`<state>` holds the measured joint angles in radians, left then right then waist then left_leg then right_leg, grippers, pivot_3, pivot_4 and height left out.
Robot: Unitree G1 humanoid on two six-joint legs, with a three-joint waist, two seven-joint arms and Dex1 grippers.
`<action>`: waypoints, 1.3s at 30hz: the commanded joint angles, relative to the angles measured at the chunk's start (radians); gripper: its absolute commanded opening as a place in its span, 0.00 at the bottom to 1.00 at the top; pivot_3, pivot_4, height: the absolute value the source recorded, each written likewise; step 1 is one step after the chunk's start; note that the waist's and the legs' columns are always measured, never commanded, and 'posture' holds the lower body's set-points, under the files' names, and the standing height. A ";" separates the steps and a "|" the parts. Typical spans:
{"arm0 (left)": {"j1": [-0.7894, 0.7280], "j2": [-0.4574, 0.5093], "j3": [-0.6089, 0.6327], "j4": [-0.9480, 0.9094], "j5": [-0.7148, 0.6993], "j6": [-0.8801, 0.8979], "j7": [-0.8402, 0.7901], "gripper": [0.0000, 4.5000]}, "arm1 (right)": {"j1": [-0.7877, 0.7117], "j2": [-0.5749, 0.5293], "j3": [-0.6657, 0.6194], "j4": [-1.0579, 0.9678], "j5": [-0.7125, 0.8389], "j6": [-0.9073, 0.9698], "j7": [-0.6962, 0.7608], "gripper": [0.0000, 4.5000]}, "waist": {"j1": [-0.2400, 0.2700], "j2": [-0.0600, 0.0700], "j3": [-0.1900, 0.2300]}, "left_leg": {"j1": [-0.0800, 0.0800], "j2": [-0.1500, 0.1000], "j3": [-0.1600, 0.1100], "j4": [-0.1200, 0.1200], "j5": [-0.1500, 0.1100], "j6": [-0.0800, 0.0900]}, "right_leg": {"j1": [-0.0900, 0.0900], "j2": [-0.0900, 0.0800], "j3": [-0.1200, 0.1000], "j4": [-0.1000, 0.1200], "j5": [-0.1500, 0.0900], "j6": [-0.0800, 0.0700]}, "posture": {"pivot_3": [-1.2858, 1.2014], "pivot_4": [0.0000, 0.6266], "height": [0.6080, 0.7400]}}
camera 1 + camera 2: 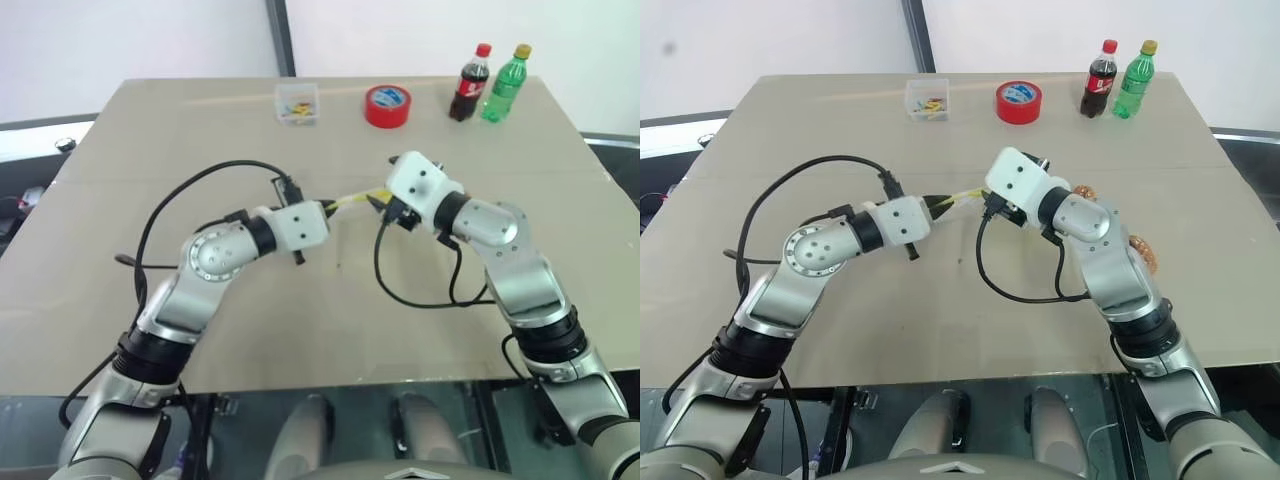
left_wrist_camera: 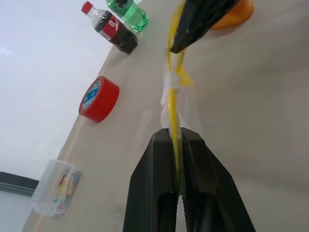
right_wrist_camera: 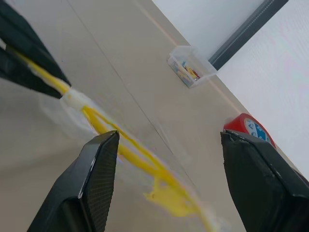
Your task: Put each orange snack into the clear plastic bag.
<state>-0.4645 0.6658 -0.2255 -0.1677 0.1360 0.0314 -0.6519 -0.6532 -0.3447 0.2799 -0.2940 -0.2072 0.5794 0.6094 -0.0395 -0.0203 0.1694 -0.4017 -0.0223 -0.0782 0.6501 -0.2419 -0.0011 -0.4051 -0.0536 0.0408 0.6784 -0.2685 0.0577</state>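
Clear plastic bag (image 2: pixel 173 104) with yellow strands between shut left pincer (image 2: pixel 177 159) fingers.

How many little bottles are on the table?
2. The cola bottle with the red cap and the green bottle with the yellow cap stand upright side by side at the table's far right corner, right of the red tape roll.

Head stereo overhead; wrist views close.
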 commanded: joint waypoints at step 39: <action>0.015 -0.036 0.056 -0.034 0.073 -0.003 0.009 0.00 | 0.184 0.185 -0.239 -0.219 0.287 0.389 -0.190 0.01 | -0.001 0.000 0.000 | 0.001 0.002 0.000 0.001 0.000 0.000 | 0.001 0.002 0.000 0.002 0.000 0.000 | 0.52 0.24 1.00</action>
<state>-0.4309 0.6319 -0.1955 -0.1723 0.2125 0.0316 -0.6468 -0.4470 -0.1655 0.0670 -0.4720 0.0604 0.9620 0.4404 -0.0404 -0.0199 0.1696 -0.4004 -0.0211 -0.0784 0.6515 -0.2421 -0.0009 -0.4038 -0.0527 0.0408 0.6799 -0.2684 0.0578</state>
